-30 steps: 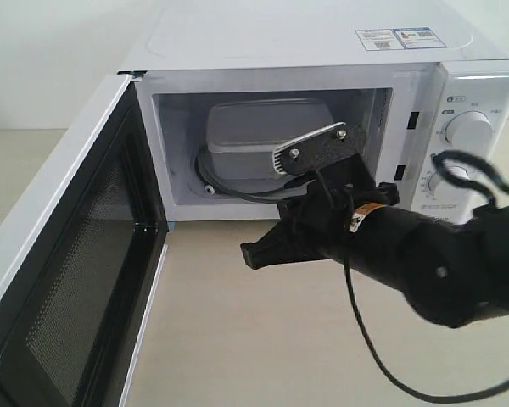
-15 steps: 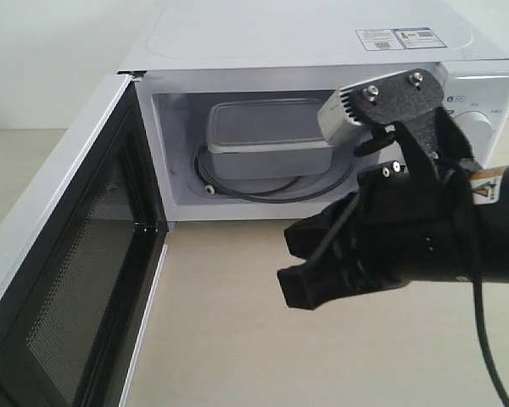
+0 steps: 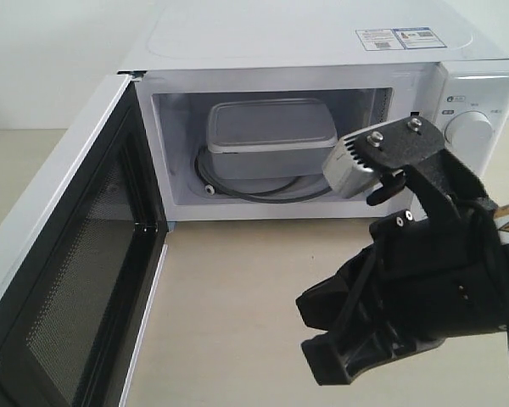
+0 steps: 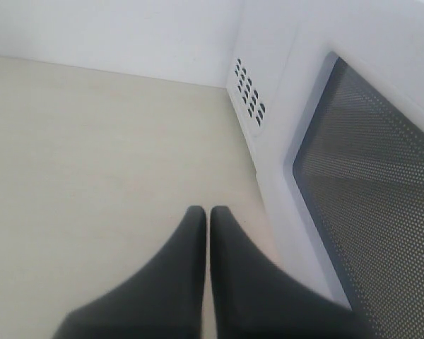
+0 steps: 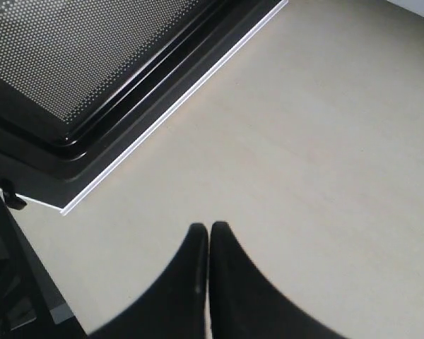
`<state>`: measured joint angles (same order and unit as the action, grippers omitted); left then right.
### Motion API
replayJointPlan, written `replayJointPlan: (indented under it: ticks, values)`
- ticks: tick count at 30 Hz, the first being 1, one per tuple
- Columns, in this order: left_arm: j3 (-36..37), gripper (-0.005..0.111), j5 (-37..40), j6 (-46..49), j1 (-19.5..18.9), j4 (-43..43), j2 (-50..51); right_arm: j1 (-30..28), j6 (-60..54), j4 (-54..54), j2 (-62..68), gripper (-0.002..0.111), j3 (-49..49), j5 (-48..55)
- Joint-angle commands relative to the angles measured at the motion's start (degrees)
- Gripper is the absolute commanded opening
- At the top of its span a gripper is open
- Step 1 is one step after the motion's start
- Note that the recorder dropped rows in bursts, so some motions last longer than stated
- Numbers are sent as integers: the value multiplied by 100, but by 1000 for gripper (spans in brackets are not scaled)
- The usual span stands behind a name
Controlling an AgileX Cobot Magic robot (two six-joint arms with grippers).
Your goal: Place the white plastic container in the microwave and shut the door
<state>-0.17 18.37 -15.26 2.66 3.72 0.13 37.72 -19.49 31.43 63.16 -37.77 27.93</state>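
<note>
White container point(image 3: 270, 136) resting inside the microwave point(image 3: 322, 51) on the glass turntable, lid on. Door point(image 3: 64, 280) swung wide open. Right tool point(image 5: 208, 236) over the tabletop point(image 3: 229, 314) before the cavity, tips pressed together, empty. Left tool point(image 4: 208, 219) likewise closed, empty, beside the door's outer face.

The container point(image 3: 270, 138) sat inside the microwave point(image 3: 305, 51), on the turntable point(image 3: 237, 188) toward the back of the cavity. The door point(image 3: 64, 280) stood swung wide open at the left, reaching forward over the table point(image 3: 229, 322). The dials point(image 3: 469, 130) were on the microwave's right side. The right gripper point(image 3: 322, 335) hung in front of the microwave, at the right, above the table. The left gripper point(image 4: 208, 219) was outside the door, just beside it.
</note>
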Motion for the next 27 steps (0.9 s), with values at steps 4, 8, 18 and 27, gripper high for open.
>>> replayJointPlan:
  ticks: [4,8,18,27]
  values:
    - [17,4,-34,-21,-8,-12,-13,11,-48,-84,-105,0,14,16]
    - [17,4,-34,-21,-8,-12,-13,-194,-294,-323,-769,0,50,-186]
    - [17,4,-34,-21,-8,-12,-13,-2473,-73,1033,-4018,0,1631,-2241]
    - [17,4,-34,-21,-8,-12,-13,-3543,-644,924,-5936,0,2807,-2253]
